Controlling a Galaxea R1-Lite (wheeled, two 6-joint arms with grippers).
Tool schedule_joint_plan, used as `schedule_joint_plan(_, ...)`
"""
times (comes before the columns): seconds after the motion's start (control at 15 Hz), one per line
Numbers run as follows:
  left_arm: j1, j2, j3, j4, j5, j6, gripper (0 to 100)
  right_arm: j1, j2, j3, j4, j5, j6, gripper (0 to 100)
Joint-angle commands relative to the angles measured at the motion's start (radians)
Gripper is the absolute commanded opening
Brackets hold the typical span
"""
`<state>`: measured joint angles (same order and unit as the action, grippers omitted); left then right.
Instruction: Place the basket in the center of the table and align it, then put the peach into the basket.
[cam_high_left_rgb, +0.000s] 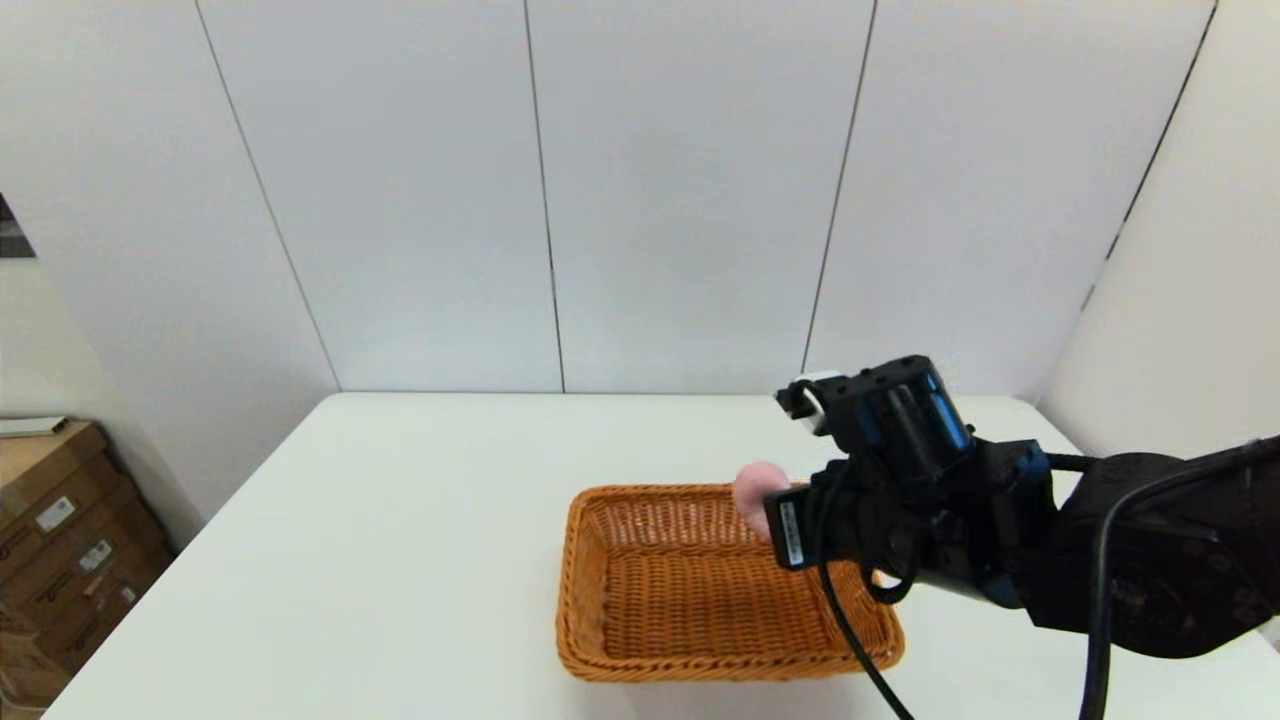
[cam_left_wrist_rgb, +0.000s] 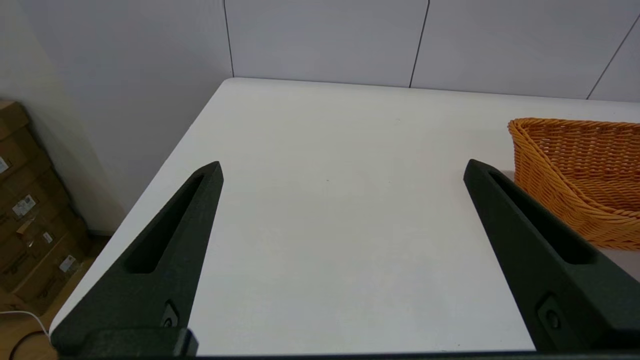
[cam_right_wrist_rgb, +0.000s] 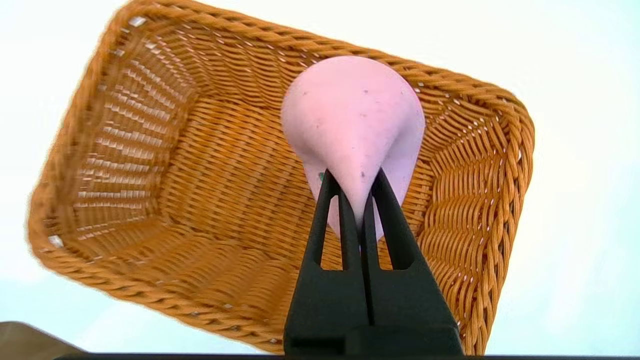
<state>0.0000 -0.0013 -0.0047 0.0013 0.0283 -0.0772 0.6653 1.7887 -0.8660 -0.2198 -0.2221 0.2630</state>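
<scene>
Right wrist view: right end effector (cam_right_wrist_rgb: 354, 176) pinches peach (cam_right_wrist_rgb: 352, 120) above basket (cam_right_wrist_rgb: 150, 165).

We see the basket (cam_high_left_rgb: 700, 600) as rough orange-brown woven wicker with a braided rim. The table (cam_high_left_rgb: 400, 520) looks smooth, matt white. The peach (cam_right_wrist_rgb: 352, 125) appears soft, matt, faintly speckled; our fingers (cam_right_wrist_rgb: 325, 220) grainy black plastic.
</scene>
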Motion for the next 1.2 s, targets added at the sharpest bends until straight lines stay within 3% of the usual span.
schedule_joint_plan(0.07, 0.0, 0.0, 0.0, -0.001, 0.001, -0.001, 100, 0.031, -0.008, 0.018, 0.033, -0.002, -0.016, 0)
schedule_joint_plan(0.13, 0.0, 0.0, 0.0, 0.0, 0.001, -0.001, 100, 0.042, 0.0, 0.018, 0.034, -0.002, -0.016, 0)
schedule_joint_plan(0.2, 0.0, 0.0, 0.0, -0.001, 0.001, -0.001, 100, 0.051, 0.005, 0.018, 0.037, -0.003, -0.019, 100)
schedule_joint_plan(0.67, 0.0, 0.0, 0.0, -0.001, 0.001, -0.001, 100, 0.039, -0.061, 0.01, 0.03, -0.005, -0.007, 100)
schedule_joint_plan(0.93, 0.0, 0.0, 0.0, -0.001, 0.001, -0.006, 100, -0.044, -0.37, 0.071, 0.033, -0.121, -0.021, 100)
schedule_joint_plan(1.07, 0.0, 0.0, 0.0, -0.001, 0.001, -0.006, 100, -0.113, -0.571, 0.159, 0.037, -0.12, -0.093, 100)
schedule_joint_plan(1.2, 0.0, 0.0, 0.0, -0.001, 0.001, -0.006, 100, -0.211, -0.804, 0.332, 0.028, -0.115, -0.271, 100)
